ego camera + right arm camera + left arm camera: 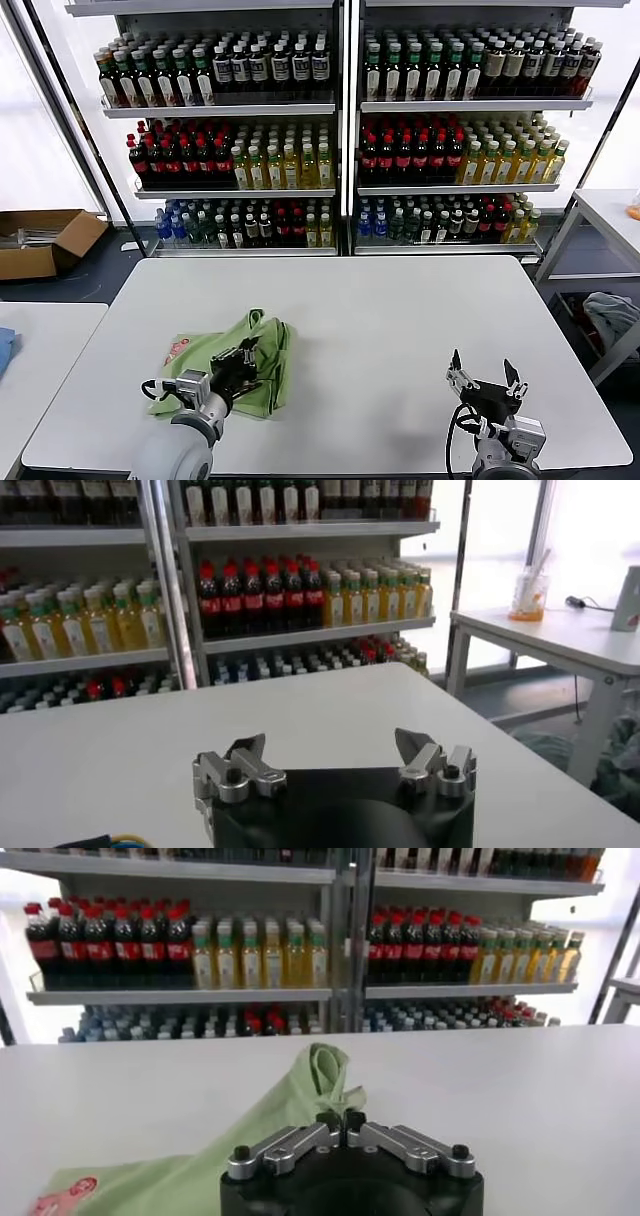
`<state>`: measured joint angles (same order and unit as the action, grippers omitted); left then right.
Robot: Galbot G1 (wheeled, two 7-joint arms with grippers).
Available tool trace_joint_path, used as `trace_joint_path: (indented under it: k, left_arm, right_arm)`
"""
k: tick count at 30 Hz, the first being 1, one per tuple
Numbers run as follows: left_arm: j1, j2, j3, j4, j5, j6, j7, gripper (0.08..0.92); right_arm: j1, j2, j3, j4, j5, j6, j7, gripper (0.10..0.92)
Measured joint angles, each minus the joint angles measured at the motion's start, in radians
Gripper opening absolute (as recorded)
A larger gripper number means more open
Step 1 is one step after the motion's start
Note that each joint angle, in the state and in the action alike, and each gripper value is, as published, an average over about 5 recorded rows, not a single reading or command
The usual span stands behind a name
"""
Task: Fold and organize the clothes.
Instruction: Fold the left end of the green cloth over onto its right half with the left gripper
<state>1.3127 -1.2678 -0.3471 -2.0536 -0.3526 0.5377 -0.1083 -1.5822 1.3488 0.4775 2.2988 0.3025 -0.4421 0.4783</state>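
Head view: we see our left gripper (243,362) with jaws pinched on the light green partly folded polo shirt (268,352) near the white desk's (400,320) front-left corner; a thin pinch could slip and undo the fold, while our right gripper (485,383) waits wide near the front-right corner

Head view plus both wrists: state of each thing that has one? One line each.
polo shirt: partly folded on the table, part lifted into a peak.
left gripper: shut on the polo shirt, pinching a fold of the fabric.
right gripper: open, holding nothing, above the table's near right part.
cardboard box: open, on the floor to the left.
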Motion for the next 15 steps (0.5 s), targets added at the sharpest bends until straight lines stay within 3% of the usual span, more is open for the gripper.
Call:
trace_joint_path:
  k: [7,15]
  left_arm:
    - [0.012,-0.020,0.026,0.032,-0.003,-0.011,0.017,0.132]
    - [0.036,-0.049,0.060,0.013,-0.121,-0.013,0.000,0.363]
  right_arm:
    - [0.000,0.004,-0.006,-0.015,0.000,0.007,-0.001,0.823]
    - [0.017,0.003,-0.009,-0.028,0.001,0.005,0.005,0.823]
